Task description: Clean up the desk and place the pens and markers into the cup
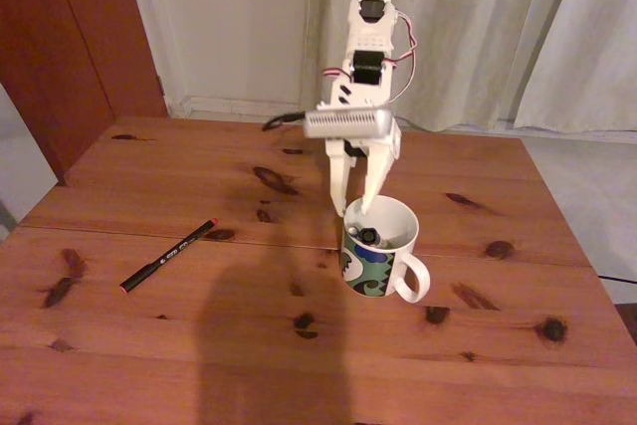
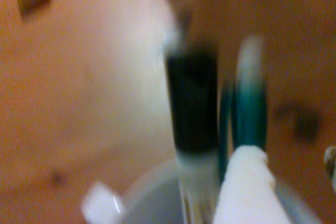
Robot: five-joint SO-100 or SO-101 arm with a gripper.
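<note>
In the fixed view the white gripper (image 1: 360,208) hangs point-down over the mug (image 1: 381,258), its fingertips at the rim's ten o'clock edge. The two fingers stand a little apart; whether they pinch anything I cannot tell. The mug sits right of the desk's (image 1: 199,345) centre, handle toward four o'clock, with dark pen ends showing inside. A black pen with a red tip (image 1: 169,256) lies well apart at the mug's nine o'clock, tip aimed toward one o'clock. The blurred wrist view shows a black-ended marker (image 2: 192,103) and a teal pen (image 2: 249,108) upright in the mug, just beside a white finger (image 2: 247,187).
</note>
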